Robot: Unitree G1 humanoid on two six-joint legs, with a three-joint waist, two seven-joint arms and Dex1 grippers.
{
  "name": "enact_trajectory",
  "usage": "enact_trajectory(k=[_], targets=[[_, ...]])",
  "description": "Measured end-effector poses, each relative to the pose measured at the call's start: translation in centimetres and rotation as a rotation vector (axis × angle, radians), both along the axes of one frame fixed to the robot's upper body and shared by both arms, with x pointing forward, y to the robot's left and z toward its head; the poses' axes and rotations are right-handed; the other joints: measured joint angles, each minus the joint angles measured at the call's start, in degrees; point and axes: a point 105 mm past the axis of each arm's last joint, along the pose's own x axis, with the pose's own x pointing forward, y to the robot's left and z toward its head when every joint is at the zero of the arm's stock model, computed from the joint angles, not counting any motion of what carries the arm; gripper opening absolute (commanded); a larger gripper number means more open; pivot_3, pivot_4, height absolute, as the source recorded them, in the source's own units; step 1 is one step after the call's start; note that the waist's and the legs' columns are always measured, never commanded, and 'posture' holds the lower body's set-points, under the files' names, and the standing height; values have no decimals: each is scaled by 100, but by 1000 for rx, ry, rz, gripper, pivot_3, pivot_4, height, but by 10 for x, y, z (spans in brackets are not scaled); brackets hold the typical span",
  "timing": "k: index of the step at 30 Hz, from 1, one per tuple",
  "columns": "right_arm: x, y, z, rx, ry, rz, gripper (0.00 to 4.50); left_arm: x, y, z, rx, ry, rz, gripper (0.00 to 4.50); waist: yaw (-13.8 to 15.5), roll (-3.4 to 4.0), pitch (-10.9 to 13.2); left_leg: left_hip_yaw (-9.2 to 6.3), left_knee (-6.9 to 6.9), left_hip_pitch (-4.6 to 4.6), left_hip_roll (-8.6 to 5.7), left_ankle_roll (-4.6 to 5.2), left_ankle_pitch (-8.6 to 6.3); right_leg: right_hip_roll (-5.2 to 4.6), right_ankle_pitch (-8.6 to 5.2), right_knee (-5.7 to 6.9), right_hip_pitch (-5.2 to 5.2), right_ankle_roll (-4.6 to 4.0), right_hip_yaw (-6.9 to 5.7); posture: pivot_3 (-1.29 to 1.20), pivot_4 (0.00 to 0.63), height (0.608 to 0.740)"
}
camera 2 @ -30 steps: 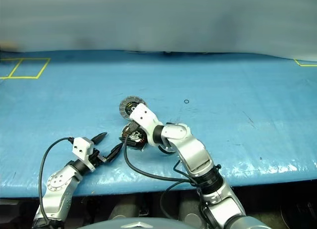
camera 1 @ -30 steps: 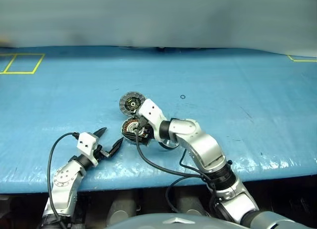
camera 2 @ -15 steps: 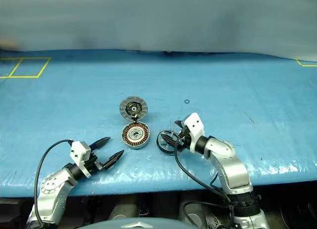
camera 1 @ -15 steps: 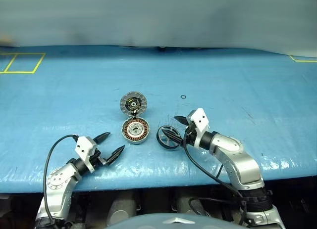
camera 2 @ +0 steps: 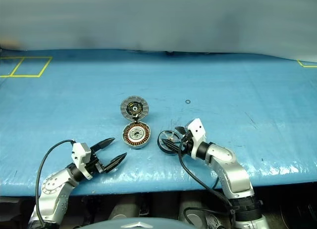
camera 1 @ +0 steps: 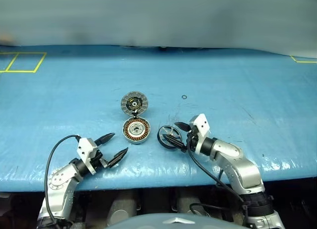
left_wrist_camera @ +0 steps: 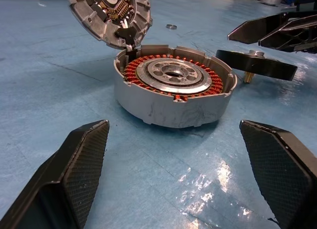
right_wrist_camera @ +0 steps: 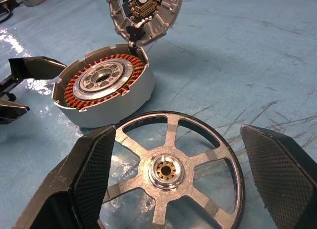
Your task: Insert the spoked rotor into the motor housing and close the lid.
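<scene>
1. On the blue table (camera 1: 247, 85), the motor housing (camera 1: 135, 130) sits with its lid (camera 1: 133, 103) swung up, open.
2. Just right of it lies the spoked rotor (camera 1: 169, 137), flat.
3. Right gripper (camera 1: 179, 133) straddles the rotor, jaws spread, nothing held.
4. Left gripper (camera 1: 114, 147) hangs released, apart.

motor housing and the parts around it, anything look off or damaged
Nothing looks damaged. The round grey motor housing with copper coils sits flat, its ribbed grey lid hinged open behind it. The shiny spoked rotor lies flat beside it, between the open right claw's fingers.
</scene>
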Motion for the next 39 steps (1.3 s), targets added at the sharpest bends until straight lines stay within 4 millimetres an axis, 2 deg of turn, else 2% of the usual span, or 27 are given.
enact_trajectory(k=[6,10,15,19,22,27,32,39], targets=[[-4,-3,-5,8,25,-9,4213,-1,1,-4,-1,14,3,4500,6,0,0,0,1,1,0,0,0,1,0,0,2,1,-1,0,150,740],[5,-9,-1,17,-3,-76,4213,0,1,-4,-1,16,4,4500,5,0,0,0,5,3,0,0,0,0,-10,3,4,19,0,0,150,740],[41,-30,4,-26,-53,-262,4213,0,1,-4,-1,15,-1,4500,3,0,0,1,9,3,0,0,0,0,2,5,4,2,0,0,150,740],[74,-50,0,-110,-69,-456,4213,1,0,-4,-2,14,-1,4500,-1,1,0,2,8,2,-1,-1,2,3,3,7,3,0,-1,0,150,740],[94,-57,-6,-152,-64,-539,4213,1,0,-4,-1,13,0,4500,-8,1,0,7,8,4,-2,24,18,5,3,11,4,0,0,0,150,740],[117,-56,-16,-187,-46,-572,4213,2,1,-5,1,12,5,4500,-11,2,1,13,9,15,-2,30,20,12,3,14,12,0,-3,0,150,740],[136,-45,-15,-181,-56,-549,4213,2,2,-5,7,6,19,4500,-64,3,1,22,10,27,2,32,21,21,6,18,18,4,1,0,150,740],[148,-37,-16,-179,-56,-543,4213,2,3,-5,14,2,34,4500,-92,3,1,24,10,32,4,31,22,22,8,21,23,4,4,0,150,740]])
